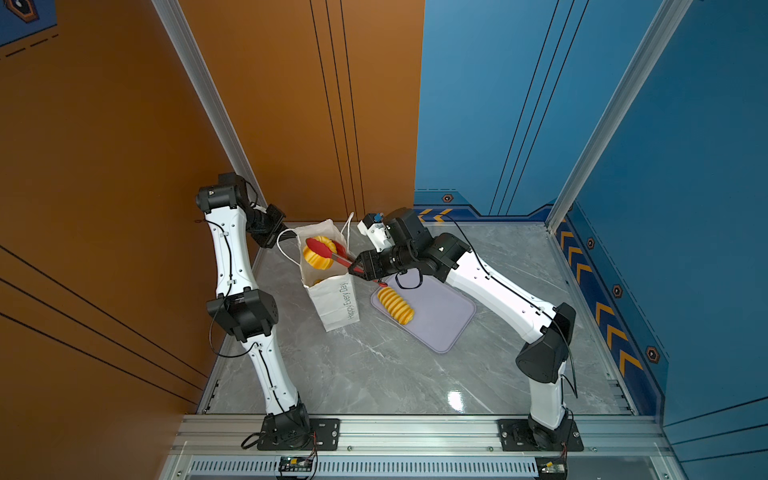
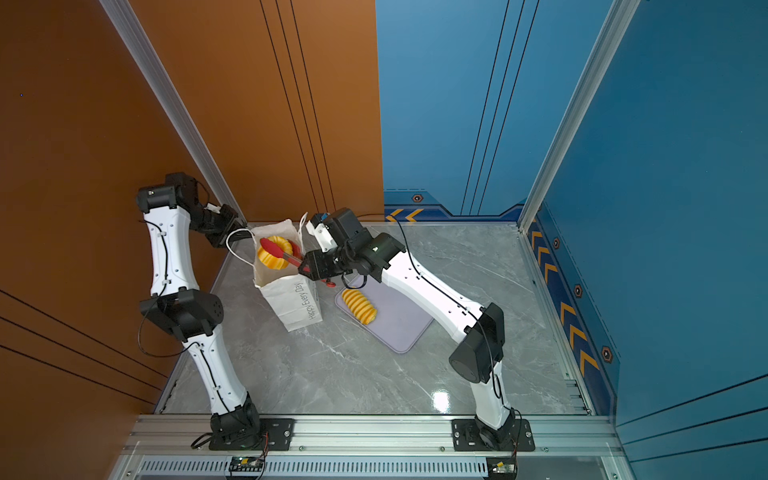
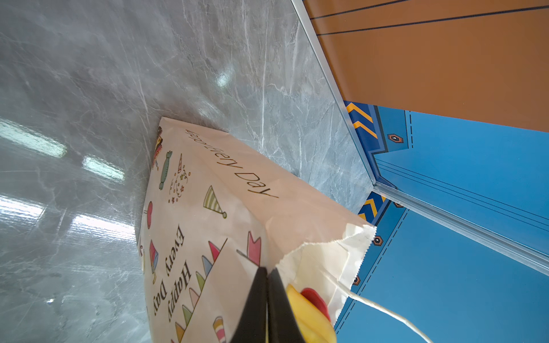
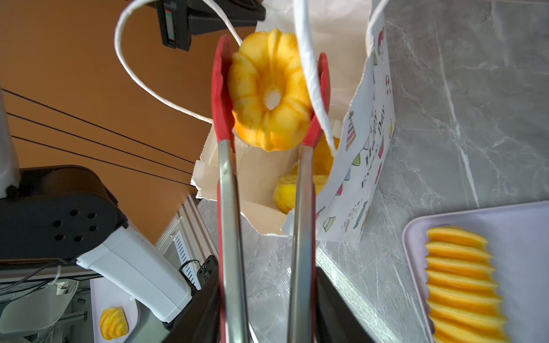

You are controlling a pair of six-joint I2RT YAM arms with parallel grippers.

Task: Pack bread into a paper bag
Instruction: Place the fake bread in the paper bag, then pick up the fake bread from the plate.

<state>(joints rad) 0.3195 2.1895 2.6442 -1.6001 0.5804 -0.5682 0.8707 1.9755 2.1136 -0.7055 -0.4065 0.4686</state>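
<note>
My right gripper (image 4: 267,308) clamps steel red-tipped tongs (image 4: 230,208), golden fluted ring cake (image 4: 269,95) between tips over white paper bag (image 1: 332,303), far left. My left gripper (image 3: 267,300) pinches bag rim. 1 ridged loaf (image 1: 397,306) on lilac tray (image 1: 444,320), right.

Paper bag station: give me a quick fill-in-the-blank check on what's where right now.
The fluted ring cake sits between the red tips of the ____ held by the right tool.
The left tool pinches the paper bag's ____.
The ridged long loaf lies on the lilac ____.
Missing: tongs; rim; tray.
</note>
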